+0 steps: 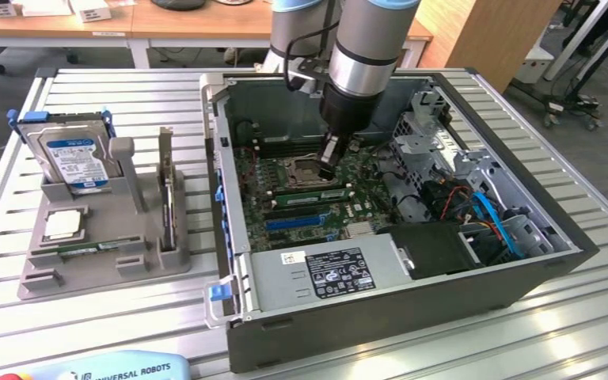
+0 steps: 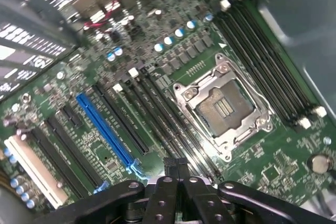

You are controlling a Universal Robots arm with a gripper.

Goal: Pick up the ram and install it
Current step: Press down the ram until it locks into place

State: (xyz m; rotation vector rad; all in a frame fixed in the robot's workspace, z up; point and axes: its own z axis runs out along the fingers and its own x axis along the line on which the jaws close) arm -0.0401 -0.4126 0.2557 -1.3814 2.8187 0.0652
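While I hold the arm inside the computer case, jaws pressed together, gripper over the motherboard memory slots.

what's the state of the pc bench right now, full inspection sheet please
surface: slatted metal table carrying an open pc case and a grey holder
job's things: green ram stick lying in the holder; memory slots beside the empty processor socket
clutter: hard drive upright in the holder, processor chip in front of it
grippers: claw shut, low over the motherboard by the slots, nothing seen between its fingers
cables: blue and orange leads inside the case, at the exterior view's right
surroundings: wooden desks behind, teach pendant at the near edge
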